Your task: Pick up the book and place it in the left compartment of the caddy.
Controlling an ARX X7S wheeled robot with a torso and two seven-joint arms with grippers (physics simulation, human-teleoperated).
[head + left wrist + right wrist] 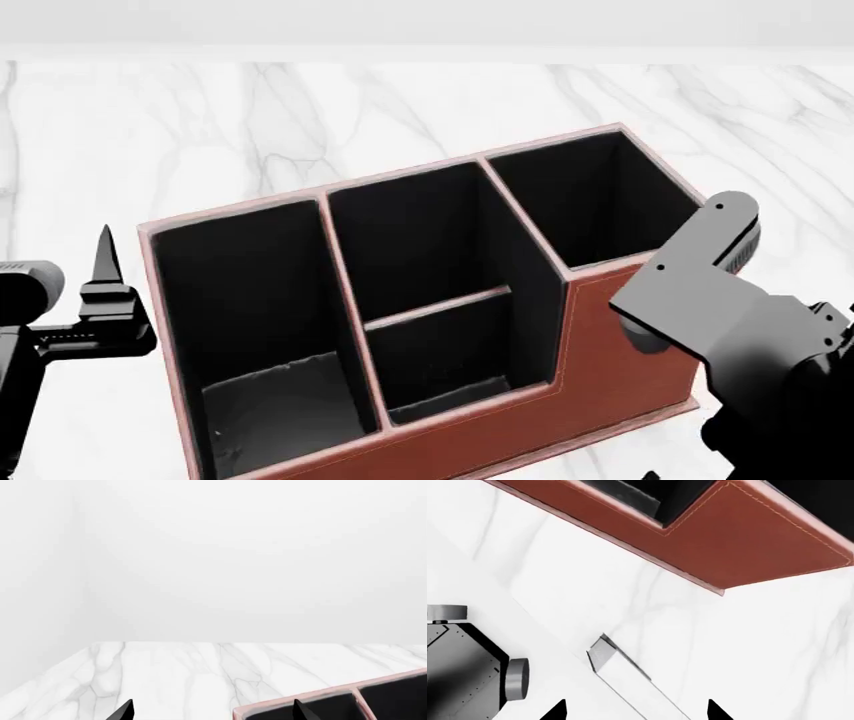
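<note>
White marble-look bench [400, 100] all the way to a plain white wall, with the caddy [534, 420] filling the middle of the head view. The left compartment [254, 300] sits at lower left of that frame, and all I can see in it is a greyish floor.

I can't confidently spot the book anywhere. The right wrist view shows a pale slab with a grey end [620, 672] on the bench at bottom centre, but I honestly can't tell what it is.

The left gripper [212, 712] is spread wide with nothing between its tips. In the head view it hangs at the left edge, just beside the caddy's left wall, one finger pointing up. The right gripper [635, 712] is also wide apart and empty. Its arm [707, 310] is bent in at the right, over the caddy's front corner.

My take is to locate the book first and pinch it across the covers. Then stand it upright, line it up with the long bay, and lower it straight down so it clears the divider.
</note>
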